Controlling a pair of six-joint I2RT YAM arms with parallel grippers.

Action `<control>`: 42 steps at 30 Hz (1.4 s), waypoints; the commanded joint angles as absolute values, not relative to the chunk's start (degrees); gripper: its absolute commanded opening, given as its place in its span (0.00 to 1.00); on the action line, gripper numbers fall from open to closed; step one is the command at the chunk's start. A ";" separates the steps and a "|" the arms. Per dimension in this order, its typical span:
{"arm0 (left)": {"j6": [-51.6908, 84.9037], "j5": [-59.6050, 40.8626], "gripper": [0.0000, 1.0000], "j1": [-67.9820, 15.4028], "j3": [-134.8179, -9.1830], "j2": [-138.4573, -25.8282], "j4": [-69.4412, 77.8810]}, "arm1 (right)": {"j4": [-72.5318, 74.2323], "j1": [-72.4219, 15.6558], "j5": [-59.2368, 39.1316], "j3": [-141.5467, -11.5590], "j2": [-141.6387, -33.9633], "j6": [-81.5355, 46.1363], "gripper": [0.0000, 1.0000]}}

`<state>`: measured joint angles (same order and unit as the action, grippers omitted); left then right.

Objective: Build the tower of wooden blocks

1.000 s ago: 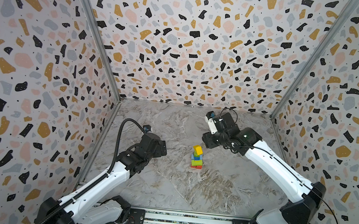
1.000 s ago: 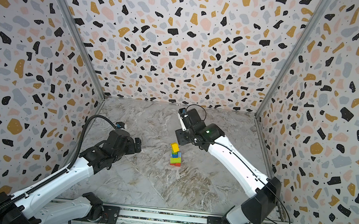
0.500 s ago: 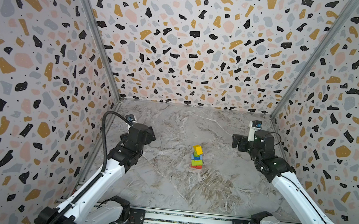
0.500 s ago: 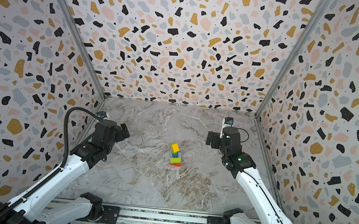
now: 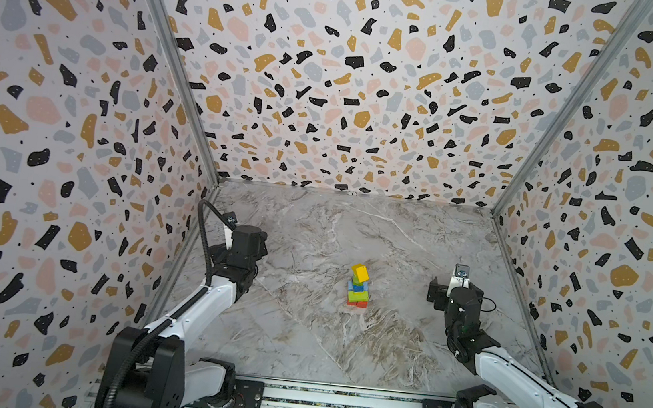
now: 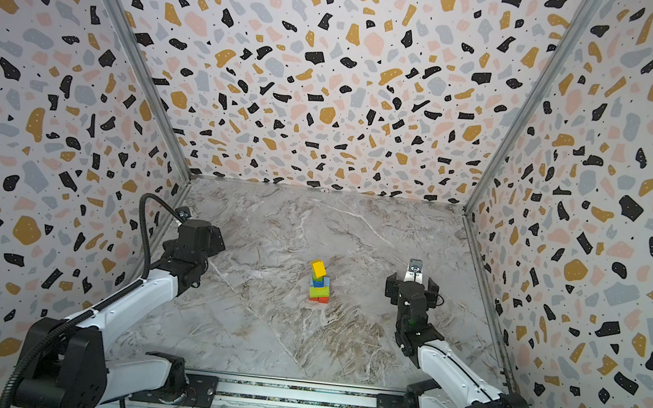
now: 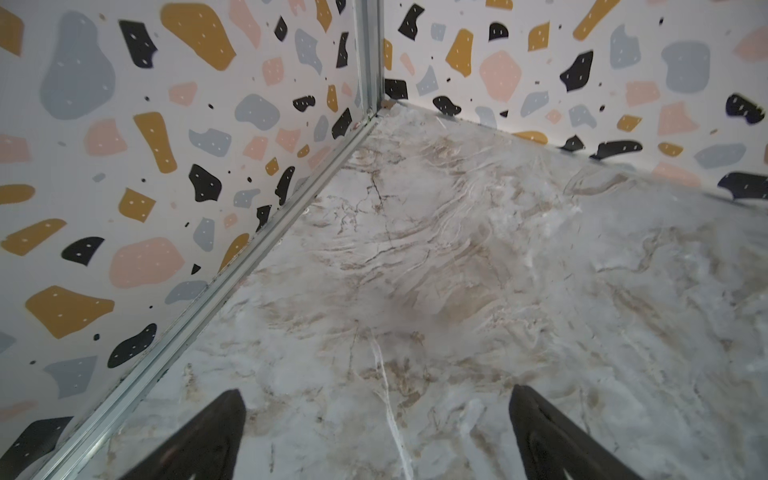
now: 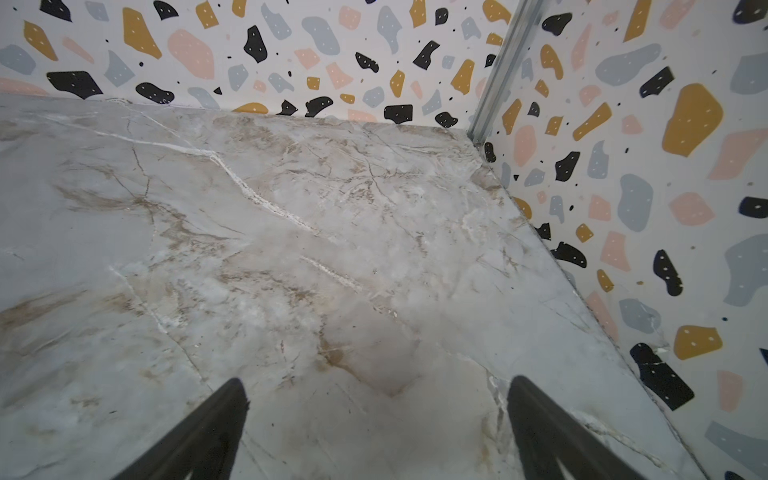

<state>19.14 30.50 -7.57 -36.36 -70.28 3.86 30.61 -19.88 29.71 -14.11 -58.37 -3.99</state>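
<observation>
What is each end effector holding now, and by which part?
Nothing is held. The left end effector and the right end effector are open and empty, and the wood block tower stands untouched between them.

L arm (image 5: 214,297): lower left in a top view, bent; left gripper (image 7: 377,390) jaws wide apart, empty. R arm (image 5: 507,368): lower right; right gripper (image 8: 376,379) likewise.

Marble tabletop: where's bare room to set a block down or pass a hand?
Far half between the back wall and the wood block tower is bare; so is the near stretch between tower and front rail. Only the centre, at the tower, is tight.
</observation>
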 commanded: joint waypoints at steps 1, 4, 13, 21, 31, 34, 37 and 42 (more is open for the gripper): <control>12.28 28.58 1.00 -7.21 -33.26 -70.53 18.41 | 48.90 -19.69 32.29 -9.06 -57.68 1.71 0.99; 8.55 30.19 1.00 -6.97 -31.28 -71.77 22.58 | 60.09 -19.51 32.26 -4.05 -59.59 4.60 0.99; 3.54 26.85 0.97 -6.42 -22.70 -73.97 42.74 | 83.14 -17.69 30.41 -0.38 -72.16 5.78 0.99; 4.40 31.93 0.98 -4.68 -17.80 -76.20 53.38 | 104.77 -16.61 26.76 2.48 -86.17 6.97 0.99; 2.05 26.15 1.00 -4.48 -17.42 -81.48 57.70 | 107.07 -13.79 16.78 1.73 -91.36 7.44 0.99; 2.00 25.72 1.00 -4.48 -23.07 -84.39 49.74 | 96.71 -12.52 17.15 -2.25 -88.60 5.33 0.99; 1.94 25.23 1.00 -4.48 -36.78 -93.08 31.61 | 78.50 -7.47 13.35 -10.13 -87.00 -0.07 0.99; -5.68 -1.50 1.00 -1.23 -45.86 -100.42 22.19 | 79.33 -5.94 11.60 -9.20 -86.47 -1.04 0.99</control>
